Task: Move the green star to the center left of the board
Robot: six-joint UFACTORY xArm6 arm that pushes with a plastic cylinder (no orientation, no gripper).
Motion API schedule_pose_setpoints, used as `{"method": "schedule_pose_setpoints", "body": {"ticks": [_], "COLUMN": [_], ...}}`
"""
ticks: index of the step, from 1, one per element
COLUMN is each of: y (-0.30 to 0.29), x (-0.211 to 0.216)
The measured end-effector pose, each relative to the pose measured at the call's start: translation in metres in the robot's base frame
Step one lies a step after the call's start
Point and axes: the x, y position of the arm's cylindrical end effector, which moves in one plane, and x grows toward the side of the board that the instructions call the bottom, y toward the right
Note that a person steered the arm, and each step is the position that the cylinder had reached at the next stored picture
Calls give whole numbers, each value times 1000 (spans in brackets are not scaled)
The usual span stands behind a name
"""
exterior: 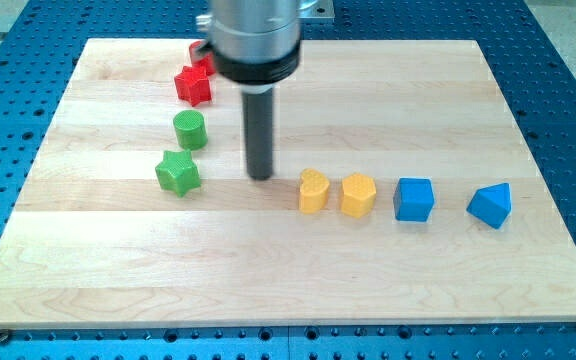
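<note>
Currently my tip (260,177), a bare rod with no jaws, is moving, a clear gap to the right of the green star (177,173), which sits left of centre, leftward push seemingly remaining, green cylinder (190,130) above it

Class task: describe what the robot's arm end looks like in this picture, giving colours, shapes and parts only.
A wide silver-grey cylinder with a black band at its base narrows into a straight dark rod, round in section. My tip is plain and blunt. No cables or markings are visible.
</note>
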Motion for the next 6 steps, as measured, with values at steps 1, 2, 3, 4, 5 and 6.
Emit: {"method": "schedule_pose_setpoints", "body": {"ticks": [1, 2, 3, 4, 5, 6], "y": [-56, -107, -147, -154, -168, -169], "x": [21, 21, 5, 27, -19, -56]}}
